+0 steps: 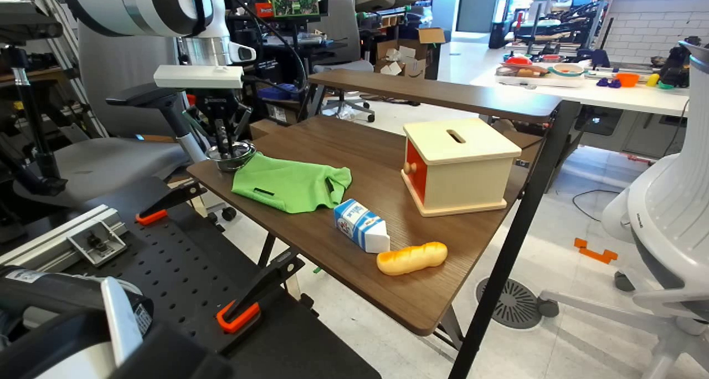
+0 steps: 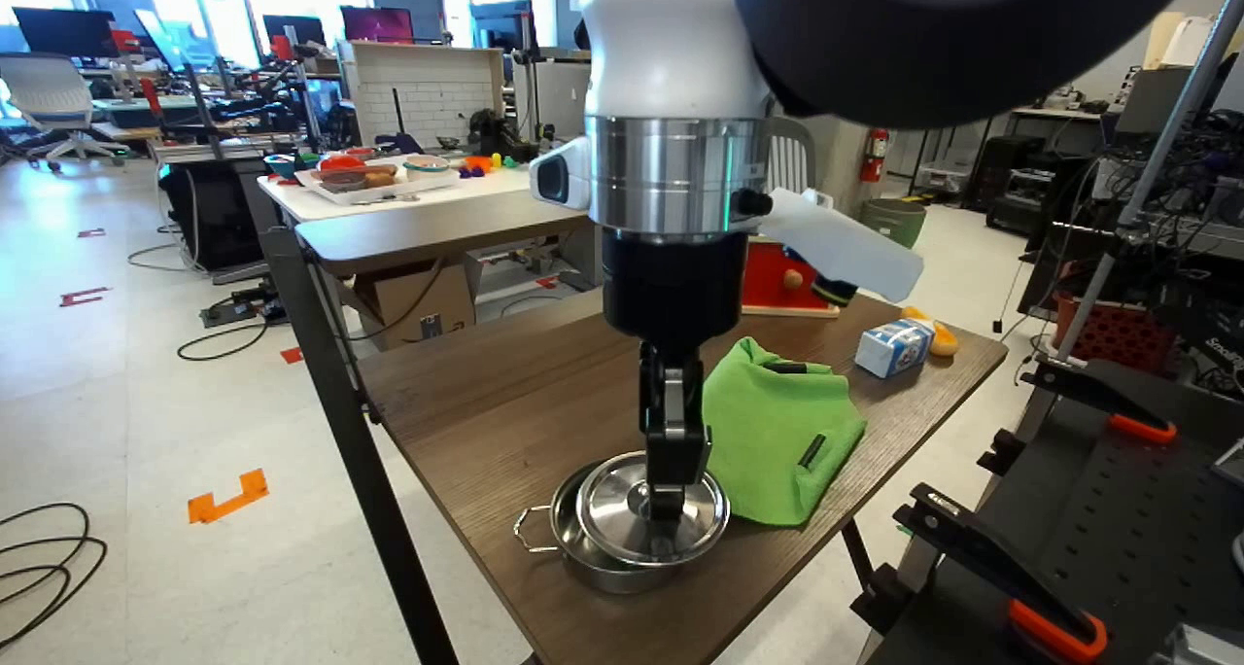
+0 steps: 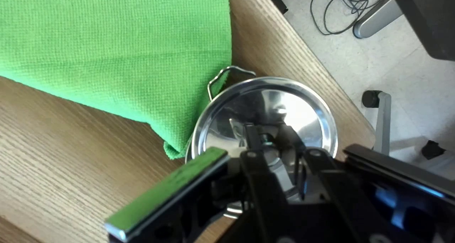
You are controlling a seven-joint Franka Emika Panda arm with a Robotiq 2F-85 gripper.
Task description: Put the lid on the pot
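right down over the pot (image 2: 610, 577) it was, the end effector (image 3: 270, 129), its two fingers (image 3: 253, 140) drawn in tight and grasping the knob (image 2: 638, 500) of the steel lid (image 2: 617, 521)! the white arm (image 2: 671, 52) hung almost straight down above them, bright metal ring and all. and look where that lid was: over the pot, yes, but off to one side, so a crescent of the pot's inside lay bare past its edge in an exterior view. whether lid and pot were touching, i couldn't tell from where i stood.

the pot sat close to the corner of the brown bench (image 1: 354, 141), one wire handle (image 2: 520, 534) poking out over plain wood. and on the cloth side, there in the wrist view, a second wire handle (image 3: 220, 72) reached over the edge of the green cloth (image 1: 291, 182), which lay rumpled right beside the pot.

farther along the bench, what a line-up! a blue-and-white milk carton (image 1: 360, 224) lay on its side just past the cloth, a long golden bread roll (image 1: 412, 258) rested just beside the carton's end, and a wooden box (image 1: 465, 185), slot in its top and red on one face, stood upright well apart from the pot. alongside the bench ran a black perforated board (image 1: 183, 282) carrying clamps (image 1: 239, 317) with orange ends, while a grey chair (image 1: 130, 82) stood beyond the bench's end, near the pot.
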